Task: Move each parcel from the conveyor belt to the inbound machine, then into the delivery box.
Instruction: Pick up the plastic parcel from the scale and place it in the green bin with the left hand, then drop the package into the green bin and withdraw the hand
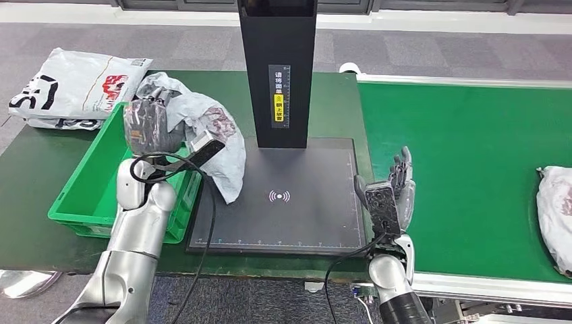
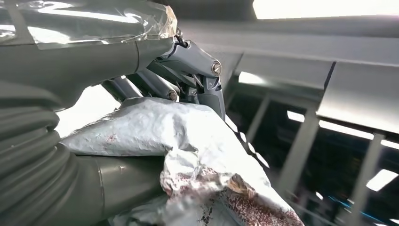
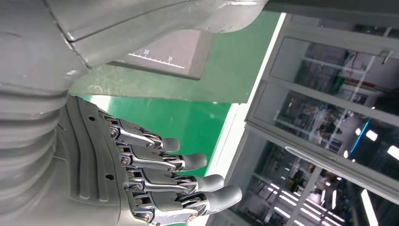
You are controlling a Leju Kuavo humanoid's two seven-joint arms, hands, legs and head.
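A Kuavo humanoid's left hand [image 1: 145, 127] grips a crumpled grey parcel [image 1: 206, 138] at its upper end, holding it between the green delivery box [image 1: 88, 196] and the black inbound machine [image 1: 280, 196], with the parcel's lower flap draping down over the machine's left edge beside the scan mark; the left wrist view shows the fingers [image 2: 197, 70] curled over the soft, wrinkled bag. The right hand [image 1: 394, 192] hangs empty with fingers straight and slightly spread at the machine's right edge, beside the green conveyor belt [image 1: 465, 162]. The parcel looks light and limp, a thin plastic mailer that folds and sags under its own weight and could slide in a loose hold; a bunched handful near the top, as now, seems the safest purchase, since a flat edge would likely slip. A second parcel [image 1: 556, 216] waits on the belt at far right, well apart from either hand. Another white printed bag [image 1: 71, 88] lies on the dark green tabletop [image 1: 27, 196] behind the box. The machine's tall black column [image 1: 278, 71] stands just right of the held parcel, and a black cable [image 1: 202, 223] loops from the left wrist across the box's near corner, where it might snag on the rim during the drop.
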